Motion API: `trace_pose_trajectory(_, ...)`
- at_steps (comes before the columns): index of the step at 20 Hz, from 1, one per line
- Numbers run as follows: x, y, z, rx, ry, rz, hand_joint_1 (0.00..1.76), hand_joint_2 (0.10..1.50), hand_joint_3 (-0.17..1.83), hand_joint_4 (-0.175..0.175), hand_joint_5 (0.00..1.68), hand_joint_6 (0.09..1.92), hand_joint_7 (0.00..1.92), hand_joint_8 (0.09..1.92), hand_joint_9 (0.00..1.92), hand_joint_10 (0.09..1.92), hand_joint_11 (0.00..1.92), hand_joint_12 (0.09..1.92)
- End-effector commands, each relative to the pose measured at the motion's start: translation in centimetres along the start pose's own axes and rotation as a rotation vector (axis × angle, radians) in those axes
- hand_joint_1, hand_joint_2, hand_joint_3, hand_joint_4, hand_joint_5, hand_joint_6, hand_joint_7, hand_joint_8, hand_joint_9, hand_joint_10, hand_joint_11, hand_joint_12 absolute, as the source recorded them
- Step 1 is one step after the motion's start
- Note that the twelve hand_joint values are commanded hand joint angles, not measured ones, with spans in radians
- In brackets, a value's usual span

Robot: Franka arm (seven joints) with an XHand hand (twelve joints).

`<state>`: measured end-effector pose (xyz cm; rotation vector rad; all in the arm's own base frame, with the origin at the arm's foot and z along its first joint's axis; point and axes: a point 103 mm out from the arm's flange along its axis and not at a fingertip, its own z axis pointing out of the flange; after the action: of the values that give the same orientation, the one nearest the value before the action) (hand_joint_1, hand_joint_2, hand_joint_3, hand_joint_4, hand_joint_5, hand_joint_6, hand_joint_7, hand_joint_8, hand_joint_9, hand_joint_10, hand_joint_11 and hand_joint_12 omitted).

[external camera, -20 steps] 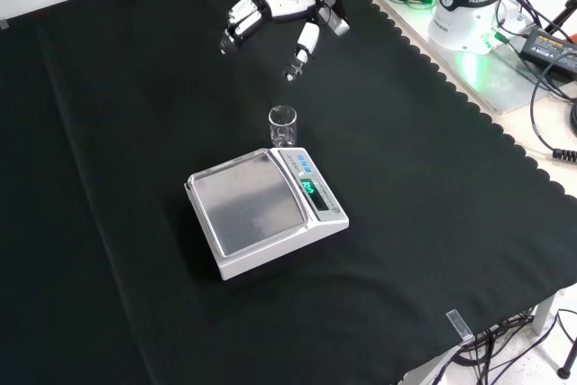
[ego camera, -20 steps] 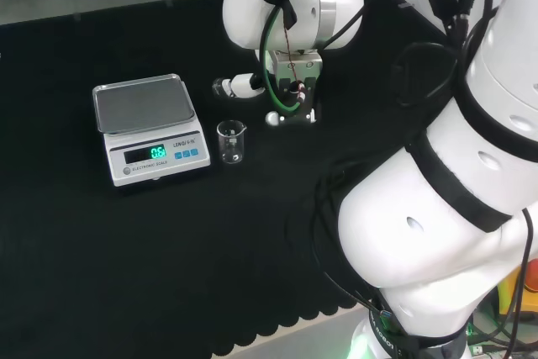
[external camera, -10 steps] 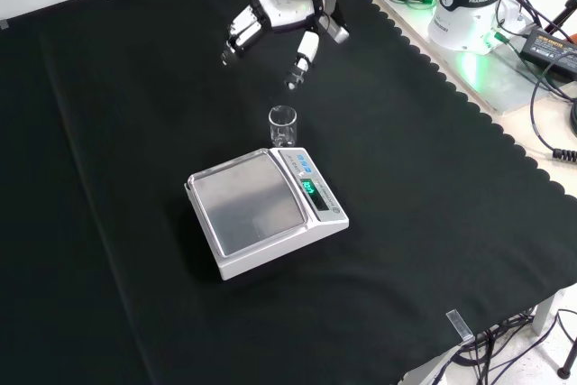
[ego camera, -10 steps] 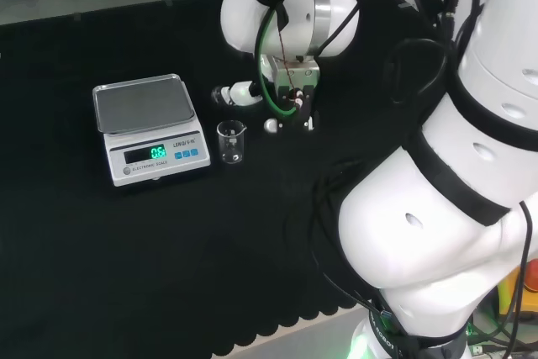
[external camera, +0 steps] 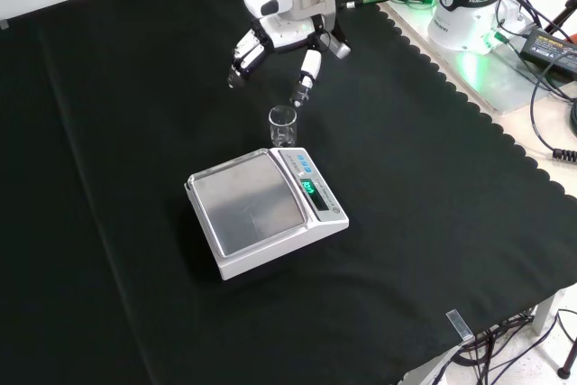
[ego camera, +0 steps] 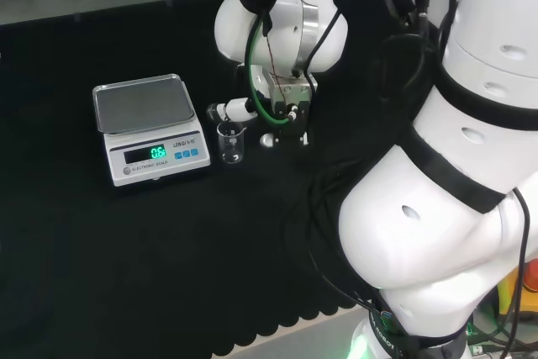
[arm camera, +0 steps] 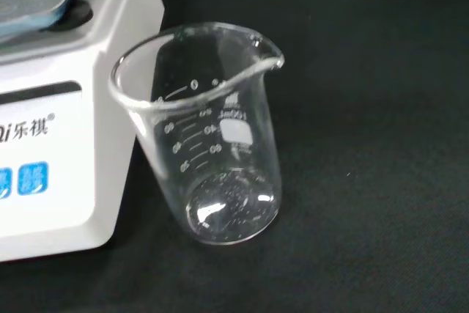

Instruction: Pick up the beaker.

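A small clear glass beaker (ego camera: pixel 230 142) (external camera: pixel 283 126) (arm camera: pixel 209 137) stands upright on the black cloth, right beside the scale's front corner. It looks empty and has a pouring lip. The hand (ego camera: pixel 282 107) (external camera: pixel 284 29) hovers just to the right of the beaker in the head view, and above it in the front view. Its fingers (external camera: pixel 306 69) are spread and straight, pointing down toward the beaker without touching it. Nothing is held in the hand.
A white electronic scale (ego camera: pixel 150 128) (external camera: pixel 266 211) (arm camera: pixel 66 108) with a steel pan and a lit green display sits next to the beaker. The arm's white links (ego camera: pixel 437 208) stand at the right of the head view. Cables and a power box (external camera: pixel 505 15) lie beyond the cloth's scalloped edge.
The hand has come down and moved closer to the beaker, leftward in the head view and downward in the front view. Its fingers stay spread. The beaker and scale have not moved.
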<state>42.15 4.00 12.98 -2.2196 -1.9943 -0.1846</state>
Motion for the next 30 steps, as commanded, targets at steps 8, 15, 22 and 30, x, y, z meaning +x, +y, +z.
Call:
trace_pose_trajectory(8, 0.1, 0.4, 4.6, 0.093, 0.017, -0.028, 0.48, 0.72, 0.09, 0.006, 0.49, 0.09, 0.33, 0.86, 0.67, 0.76, 0.6, 1.39)
trace_pose_trajectory(15, 0.3, 0.2, 6.2, 0.125, 0.002, -0.037, 0.49, 0.72, 0.09, 0.009, 0.48, 0.09, 0.32, 0.86, 0.67, 0.76, 0.6, 1.38)
trace_pose_trajectory(22, 0.2, 0.1, 6.3, 0.126, 0.0, -0.056, 0.5, 0.72, 0.09, 0.011, 0.46, 0.09, 0.32, 0.86, 0.68, 0.76, 0.61, 1.38)
trace_pose_trajectory(30, -0.1, 0.2, 6.2, 0.131, -0.024, -0.027, 0.7, 0.74, 0.09, 0.005, 0.55, 0.09, 0.49, 0.85, 0.95, 0.64, 0.83, 1.23)
